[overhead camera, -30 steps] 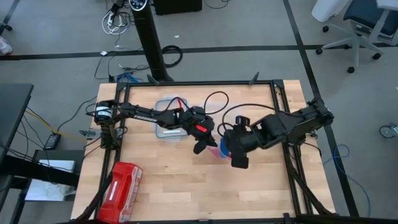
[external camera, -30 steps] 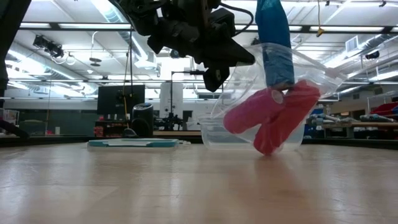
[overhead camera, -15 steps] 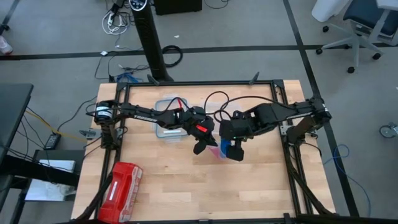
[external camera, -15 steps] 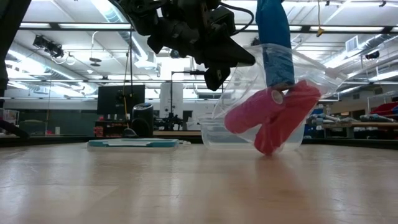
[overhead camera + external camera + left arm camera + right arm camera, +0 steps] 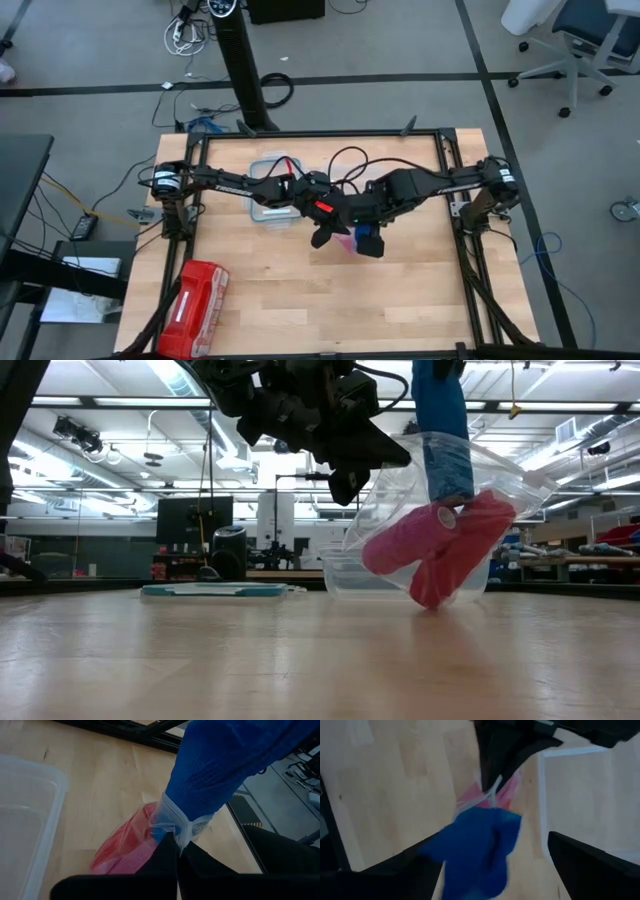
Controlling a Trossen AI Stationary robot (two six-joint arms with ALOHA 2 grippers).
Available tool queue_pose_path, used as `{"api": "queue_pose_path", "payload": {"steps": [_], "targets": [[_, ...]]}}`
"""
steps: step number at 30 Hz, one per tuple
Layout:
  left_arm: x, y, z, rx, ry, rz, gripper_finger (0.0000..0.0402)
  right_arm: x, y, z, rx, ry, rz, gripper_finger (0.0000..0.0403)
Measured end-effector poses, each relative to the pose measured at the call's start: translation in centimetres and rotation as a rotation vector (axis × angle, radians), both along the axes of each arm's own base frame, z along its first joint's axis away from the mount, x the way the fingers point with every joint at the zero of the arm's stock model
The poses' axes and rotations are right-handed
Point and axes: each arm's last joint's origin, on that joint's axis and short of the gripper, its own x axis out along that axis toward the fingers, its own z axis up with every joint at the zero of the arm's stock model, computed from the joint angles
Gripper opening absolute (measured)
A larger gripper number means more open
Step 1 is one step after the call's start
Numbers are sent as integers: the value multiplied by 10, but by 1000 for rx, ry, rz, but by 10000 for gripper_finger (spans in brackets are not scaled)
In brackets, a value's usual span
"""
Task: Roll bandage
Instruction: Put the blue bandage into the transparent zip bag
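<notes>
High view: both arms meet mid-surface [image 5: 270, 300]. Left tool [image 5: 322, 236] sits just beside a clear bag, right tool [image 5: 370, 243] right next to it on the other side, the blue bandage [image 5: 362, 236] showing as a small patch between them. A clear tub [image 5: 262, 205] lies behind the left arm; a red zip pouch [image 5: 195, 295] sits well apart at the near left corner.

Low view: clear plastic bag [image 5: 440, 530] hangs off the surface, its lowest point about touching it, w/ two red-pink rolls [image 5: 435, 545] in the bottom. The bandage [image 5: 440, 430] rises as a strip out of the bag mouth & off the picture's top. Left tool [image 5: 345, 465] is up beside the bag's upper edge.

Left wrist view: left tool [image 5: 172, 855] is fully closed, pinching the bag rim [image 5: 172, 822] where the bandage [image 5: 225, 760] comes out. Whether some blue fabric is caught in that pinch, can't tell. Rolls [image 5: 125, 850] lie below, inside.

Right wrist view: right tool [image 5: 485, 870] stands most of the way open, fingers either side of the bandage [image 5: 475, 850], not closed on it; nothing held.

Judgement: step in hand looks like getting the bandage clear of the bag before any rolling. To do it well: right tool should close on the strip itself, well above the rim, not on plastic. Left keeps the bag anchored & low so the pull separates the two. Pull along the strip, slow; it's stretchy & may drag the rolls out or snap back. If fabric is pinched w/ the rim, left needs to re-grip first.
</notes>
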Motion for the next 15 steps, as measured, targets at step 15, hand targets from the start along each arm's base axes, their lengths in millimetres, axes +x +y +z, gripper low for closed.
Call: {"api": "queue_pose_path", "payload": {"steps": [15], "targets": [[1, 1, 2, 6, -31, 1, 0, 7, 0, -7, 26, 16, -8, 203]]}}
